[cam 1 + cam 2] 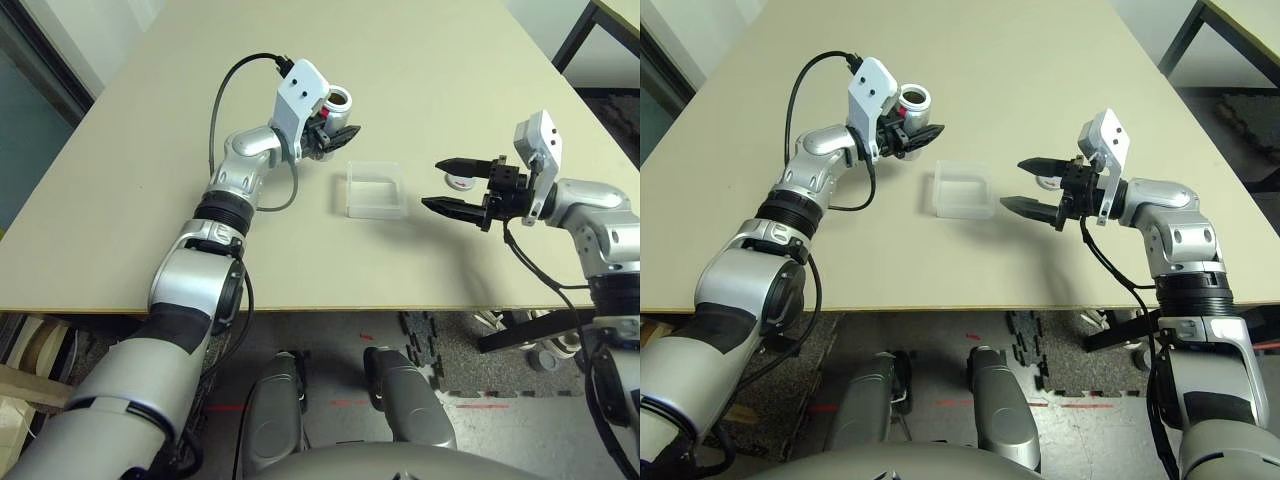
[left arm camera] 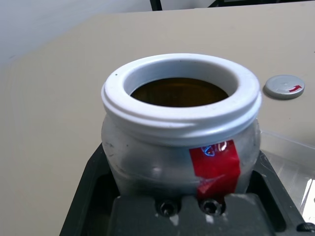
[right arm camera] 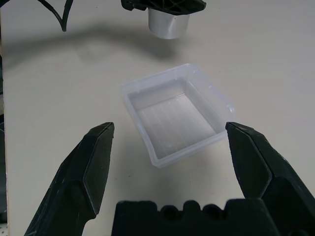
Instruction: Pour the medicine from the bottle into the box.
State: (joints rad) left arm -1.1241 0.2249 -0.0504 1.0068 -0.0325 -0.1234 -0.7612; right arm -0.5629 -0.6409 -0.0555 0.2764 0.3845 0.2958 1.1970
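Observation:
My left gripper (image 1: 333, 130) is shut on the bottle (image 1: 338, 100), a grey-white bottle with a red stripe (image 2: 215, 164). It holds the bottle upright above the table, mouth up, just behind and left of the box (image 1: 375, 190). The bottle's inside (image 2: 179, 92) looks dark brown, and I cannot pick out the medicine in it. The clear box lies flat on the table with nothing in it. My right gripper (image 1: 452, 185) hovers open at the box's right side, its fingers pointing at the box (image 3: 172, 110).
A flat grey round cap (image 2: 284, 86) with a red mark lies on the table (image 1: 150, 200) behind my right gripper's fingers. The table's front edge runs close below both arms. A dark table leg (image 1: 575, 35) stands at the far right.

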